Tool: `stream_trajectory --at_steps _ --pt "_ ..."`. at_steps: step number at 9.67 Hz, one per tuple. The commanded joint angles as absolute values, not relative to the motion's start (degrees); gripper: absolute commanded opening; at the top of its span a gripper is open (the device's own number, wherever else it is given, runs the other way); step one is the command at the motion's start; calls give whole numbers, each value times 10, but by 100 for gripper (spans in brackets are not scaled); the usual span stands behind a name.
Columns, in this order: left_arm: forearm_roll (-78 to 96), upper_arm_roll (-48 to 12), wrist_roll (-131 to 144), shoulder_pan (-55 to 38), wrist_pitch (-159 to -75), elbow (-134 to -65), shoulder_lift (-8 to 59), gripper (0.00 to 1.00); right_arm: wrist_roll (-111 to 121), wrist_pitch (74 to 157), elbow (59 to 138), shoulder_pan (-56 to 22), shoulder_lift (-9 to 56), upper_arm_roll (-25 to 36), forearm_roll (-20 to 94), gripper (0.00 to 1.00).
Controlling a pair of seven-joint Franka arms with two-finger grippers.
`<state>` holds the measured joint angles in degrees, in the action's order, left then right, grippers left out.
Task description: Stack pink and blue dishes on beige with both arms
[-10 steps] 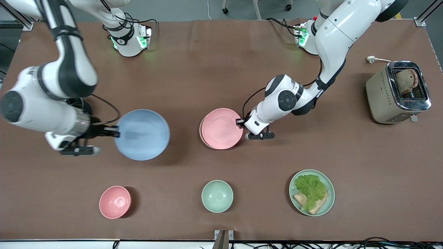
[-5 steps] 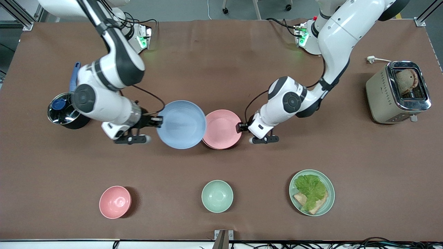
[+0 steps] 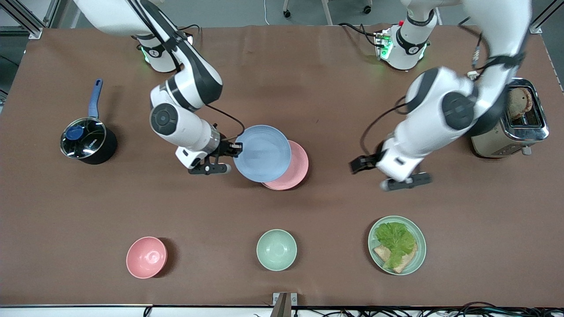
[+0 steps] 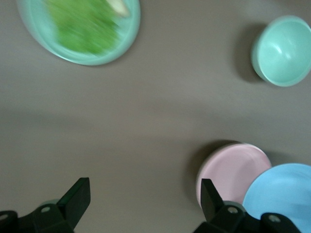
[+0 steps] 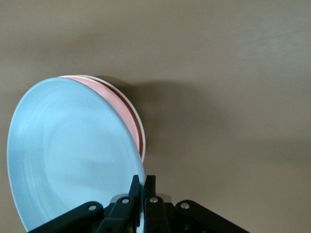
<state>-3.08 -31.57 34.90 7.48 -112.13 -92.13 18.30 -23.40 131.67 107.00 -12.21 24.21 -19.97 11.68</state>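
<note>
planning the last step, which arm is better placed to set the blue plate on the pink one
Right. The right gripper is shut on the blue plate, which is partly over the pink plate. The left gripper is open and empty over bare table.

Blue plate (image 3: 261,152) held tilted, overlapping pink plate (image 3: 294,172).

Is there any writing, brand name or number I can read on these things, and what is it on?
No text can be read.
Saucepan: a small pale mark on its side, too small to read.
Toaster: a tiny dark mark on its side, unreadable.
Arm bases: small dark symbols on the bands, unreadable.
Blue plate, pink plate, bowls: no writing.
</note>
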Motion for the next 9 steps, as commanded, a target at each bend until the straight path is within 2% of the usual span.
stream_trajectory --at_steps 1,3,6,9 --pt "-68 -314 288 116 -1029 -856 175 100 -263 1361 1071 -147 265 -208 127 2" --pt "-91 -316 182 167 -935 -797 150 100 -267 1398 1072 -160 288 -208 126 2" --pt "-89 -316 103 200 -889 -760 118 100 -267 1410 1092 -161 291 -207 119 3" --pt "-83 -316 42 237 -881 -759 72 100 -267 1435 1099 -163 308 -207 116 5"
